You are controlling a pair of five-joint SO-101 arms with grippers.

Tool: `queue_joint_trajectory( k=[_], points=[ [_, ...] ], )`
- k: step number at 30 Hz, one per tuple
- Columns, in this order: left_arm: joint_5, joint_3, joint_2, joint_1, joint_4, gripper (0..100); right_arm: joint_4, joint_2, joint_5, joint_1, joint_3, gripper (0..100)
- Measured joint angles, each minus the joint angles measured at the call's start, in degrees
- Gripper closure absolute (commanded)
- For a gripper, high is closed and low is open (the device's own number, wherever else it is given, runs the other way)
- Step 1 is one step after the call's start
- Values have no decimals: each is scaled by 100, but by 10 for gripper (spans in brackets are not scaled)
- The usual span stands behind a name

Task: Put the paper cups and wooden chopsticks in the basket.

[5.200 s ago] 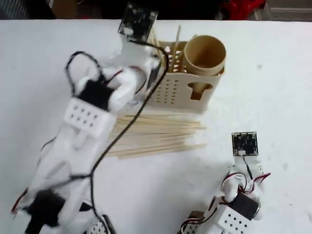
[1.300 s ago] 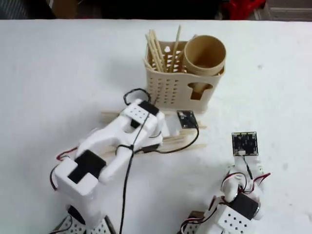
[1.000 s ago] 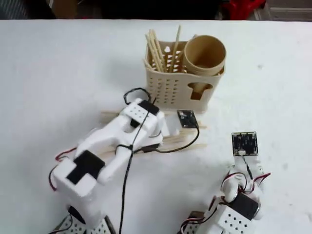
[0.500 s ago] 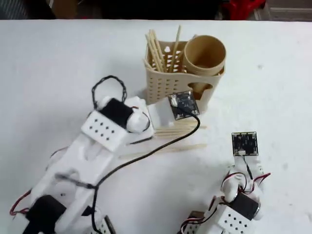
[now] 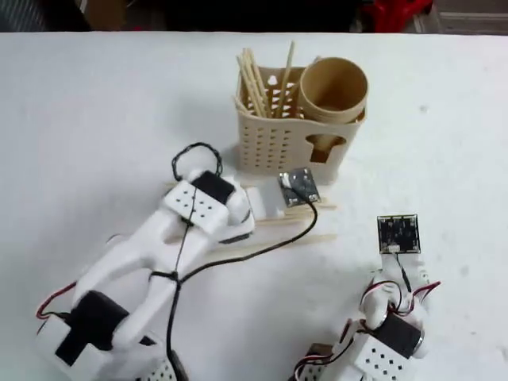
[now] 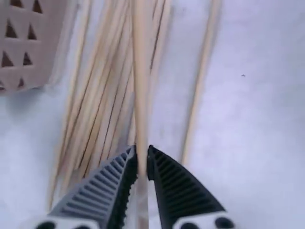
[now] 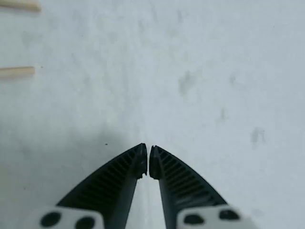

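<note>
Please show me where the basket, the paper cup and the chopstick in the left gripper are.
basket (image 5: 278,147), high view, perforated front wall.
paper cup (image 5: 333,87), high view, inside of the cup.
held chopstick (image 6: 140,71), left wrist view, middle of its shaft.

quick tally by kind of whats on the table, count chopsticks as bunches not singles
grippers: 2, left gripper shut on a chopstick, right gripper shut
basket: 1
paper cup: 1 in view, in the basket
chopstick bunches: 2, basket bunch, table bunch
total: 6
</note>
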Motion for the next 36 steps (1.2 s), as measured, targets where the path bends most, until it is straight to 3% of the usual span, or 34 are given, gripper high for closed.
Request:
queue_joint_trajectory(
  k=[5,18,22,30,33,36],
  points=[
    [0,0,35,-70,-53,936,0,0,0,0,0,975],
    [0,9,35,-97,-53,980,0,0,0,0,0,975],
    [18,-501,35,-105,185,980,0,0,0,0,0,975],
    [527,-2330,-703,-35,1178,980,0,0,0,0,0,975],
    [923,-2611,-1345,62,1099,980,0,0,0,0,0,975],
    [1574,-2690,-1837,35,519,980,0,0,0,0,0,975]
  ],
)
